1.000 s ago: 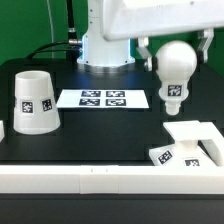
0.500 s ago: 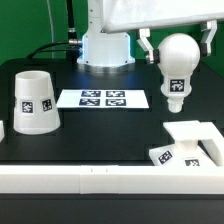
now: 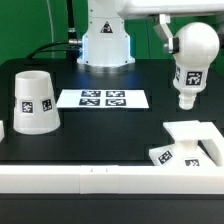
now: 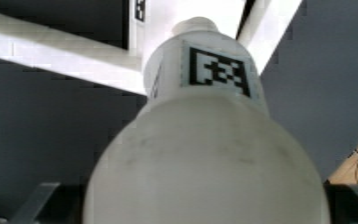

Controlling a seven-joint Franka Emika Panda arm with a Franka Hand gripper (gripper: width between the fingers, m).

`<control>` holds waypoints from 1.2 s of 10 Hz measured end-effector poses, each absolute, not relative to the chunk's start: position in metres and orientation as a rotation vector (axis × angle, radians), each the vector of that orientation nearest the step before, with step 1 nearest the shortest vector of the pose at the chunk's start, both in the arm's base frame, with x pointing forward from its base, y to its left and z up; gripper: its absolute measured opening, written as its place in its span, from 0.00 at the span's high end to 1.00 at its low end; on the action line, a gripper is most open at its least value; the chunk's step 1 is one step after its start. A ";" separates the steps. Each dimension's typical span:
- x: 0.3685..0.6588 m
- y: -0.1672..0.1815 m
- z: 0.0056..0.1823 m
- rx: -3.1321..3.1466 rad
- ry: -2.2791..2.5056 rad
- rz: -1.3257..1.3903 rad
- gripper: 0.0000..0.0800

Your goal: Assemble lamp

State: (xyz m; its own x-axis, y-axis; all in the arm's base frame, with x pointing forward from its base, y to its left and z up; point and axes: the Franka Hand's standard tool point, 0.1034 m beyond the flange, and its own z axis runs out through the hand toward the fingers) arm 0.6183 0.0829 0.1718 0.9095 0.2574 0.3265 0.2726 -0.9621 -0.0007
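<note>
While gripping bulb, hand sits cropped.

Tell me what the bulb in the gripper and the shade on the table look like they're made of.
Bulb: likely white plastic, smooth, with a faint sheen on its round head. Shade: seemingly the same white plastic, duller, evenly coloured and opaque.

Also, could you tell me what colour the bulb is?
White, with a black-and-white square tag; the bulb shows best in the exterior view.
</note>
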 end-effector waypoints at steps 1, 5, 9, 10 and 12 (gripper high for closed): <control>0.618 0.083 0.171 -3.025 -0.420 -0.507 0.28; 0.630 0.088 0.165 -3.009 -0.611 -0.614 0.28; 0.629 0.084 0.161 -2.993 -0.587 -0.748 0.28; 0.628 0.084 0.159 -2.994 -0.585 -0.742 0.28; 0.625 0.087 0.155 -2.994 -0.587 -0.727 0.28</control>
State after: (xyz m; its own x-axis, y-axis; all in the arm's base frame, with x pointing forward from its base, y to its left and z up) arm 0.6250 0.0865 0.1545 0.8224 0.3561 0.4437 0.3585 -0.9299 0.0819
